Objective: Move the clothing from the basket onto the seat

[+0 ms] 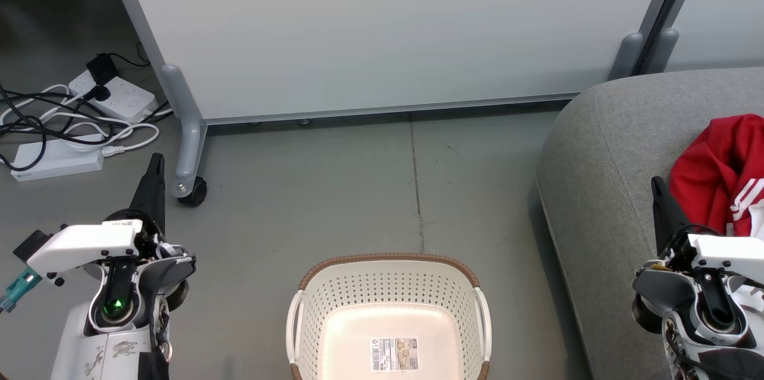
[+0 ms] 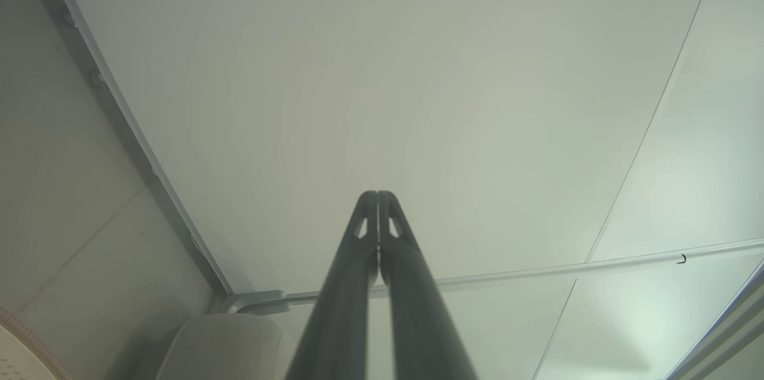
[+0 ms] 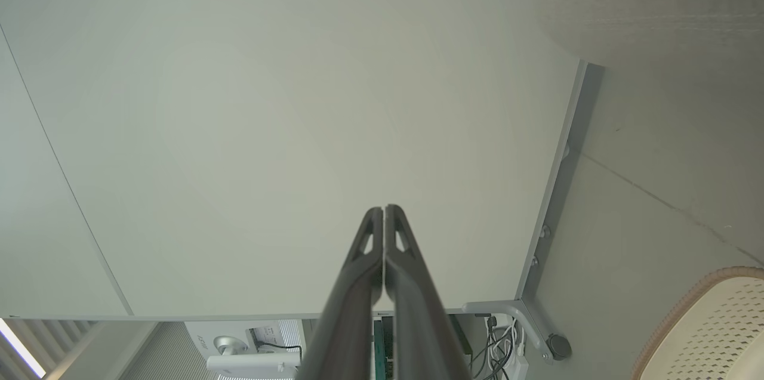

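Red clothing (image 1: 722, 171) with white stripes lies in a heap on the grey seat (image 1: 603, 147), at the right side of the head view. The right gripper (image 1: 656, 183) is just beside it. Its two dark fingers are pressed tight together, point up the picture and hold nothing. The heap sits a little to the right of the finger tips and runs down next to the wrist. I cannot tell if the cloth touches the gripper. The left gripper (image 1: 156, 159) is on the other side, well apart from the clothing, with the basket (image 1: 388, 258) between them. Its fingers are pressed together too, and they hold nothing. The basket stands on the grey floor (image 1: 334, 189), low in the middle of the head view, near the seat but not touching it. It is cream with a brown rim, and a sticker (image 1: 394, 354) shows on its bare bottom. A big white board (image 1: 382, 28) on wheels stands behind. White and black cords (image 1: 59, 129) lie on the floor at the far left. In the left wrist view, the left gripper (image 2: 378, 195) points at the board with its tips together. In the right wrist view, the right gripper (image 3: 383, 210) does the same, and a bit of the basket (image 3: 710, 332) peeks in at the lower right corner.
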Controlling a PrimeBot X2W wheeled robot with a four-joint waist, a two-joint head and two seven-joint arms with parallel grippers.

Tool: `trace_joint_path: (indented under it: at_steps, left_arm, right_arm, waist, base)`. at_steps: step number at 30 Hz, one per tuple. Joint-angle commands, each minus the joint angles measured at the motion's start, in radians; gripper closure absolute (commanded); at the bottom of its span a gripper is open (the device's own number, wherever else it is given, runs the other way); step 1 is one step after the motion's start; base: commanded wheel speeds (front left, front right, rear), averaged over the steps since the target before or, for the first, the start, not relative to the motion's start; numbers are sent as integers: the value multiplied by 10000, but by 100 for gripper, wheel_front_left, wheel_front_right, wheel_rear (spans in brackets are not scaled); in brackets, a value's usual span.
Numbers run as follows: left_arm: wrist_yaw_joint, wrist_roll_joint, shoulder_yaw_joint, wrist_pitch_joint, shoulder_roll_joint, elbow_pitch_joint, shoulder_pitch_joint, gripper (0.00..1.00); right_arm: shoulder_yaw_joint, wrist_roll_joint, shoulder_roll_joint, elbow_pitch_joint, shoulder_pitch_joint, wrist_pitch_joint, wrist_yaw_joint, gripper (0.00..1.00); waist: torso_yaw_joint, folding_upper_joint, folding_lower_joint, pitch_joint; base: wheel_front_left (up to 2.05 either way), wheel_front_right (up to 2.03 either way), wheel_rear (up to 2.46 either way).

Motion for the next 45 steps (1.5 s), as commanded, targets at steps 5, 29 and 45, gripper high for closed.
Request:
trace_joint_path:
  at_steps: [5,29,45]
  left_arm:
    - [-28,-13,40,19,23,-13,-78,100]
    - [-28,-10,41,20,23,-15,-77,100]
    - [-28,-9,41,21,22,-16,-77,100]
  right_arm:
    - [-1,61,-92,39,-85,35,22,100]
    - [-4,61,-93,38,-85,34,22,100]
    - [-2,62,-93,38,-85,34,22,100]
  waist:
    - [0,0,0,0]
    - [0,0,0,0]
    - [0,0,0,0]
  base:
    - [0,0,0]
    - [0,0,0]
    - [0,0,0]
